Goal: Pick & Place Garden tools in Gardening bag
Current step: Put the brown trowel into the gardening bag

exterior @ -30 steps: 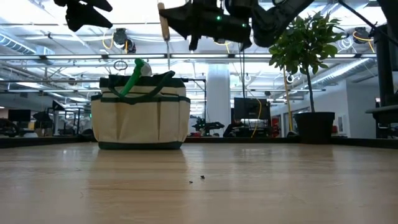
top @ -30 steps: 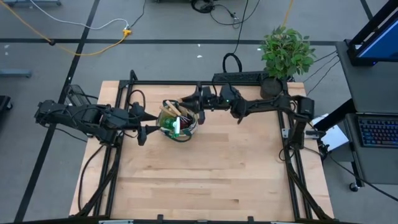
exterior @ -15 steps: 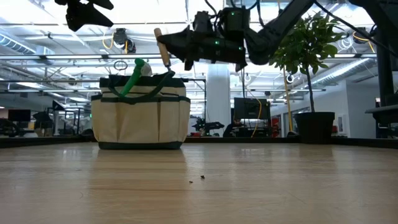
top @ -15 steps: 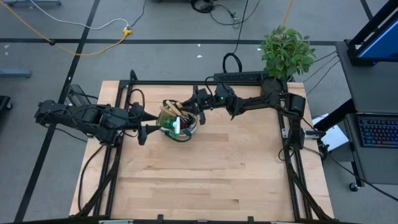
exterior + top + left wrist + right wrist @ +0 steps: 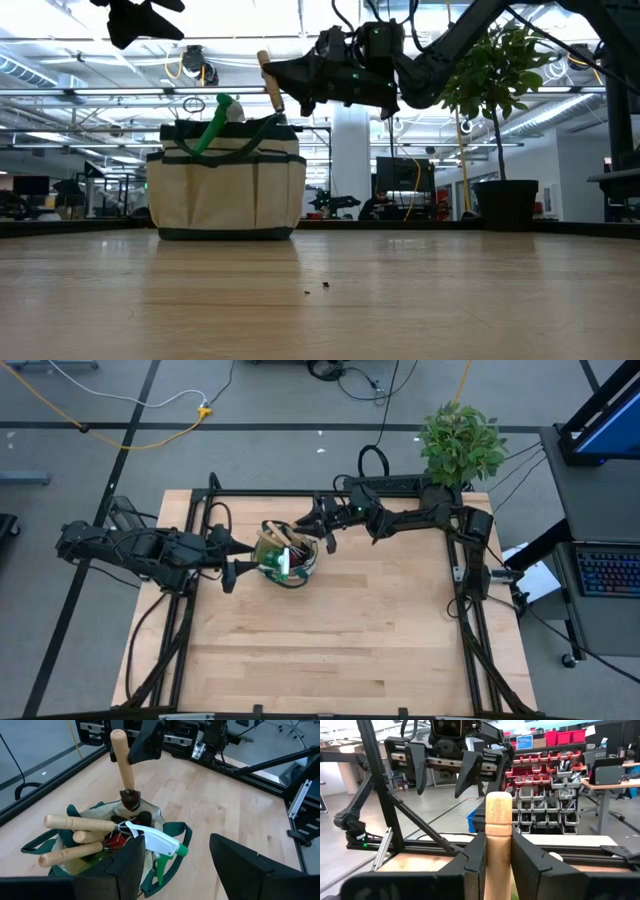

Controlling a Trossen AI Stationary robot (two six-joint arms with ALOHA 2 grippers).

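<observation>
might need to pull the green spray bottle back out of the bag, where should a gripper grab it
Grip the spray bottle at its white trigger head and green neck, the only part clear of the gardening bag. It leans over the rim away from the wooden handles, so come from above on that side, jaws across the neck.

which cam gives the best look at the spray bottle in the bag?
Left wrist view: the spray bottle shows white head and green nozzle atop the gardening bag. Low view shows only its green top; high view a small patch; right wrist view nothing.

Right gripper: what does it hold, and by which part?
The right gripper grips a wooden-handled tool by its handle's upper end, over the gardening bag.
</observation>
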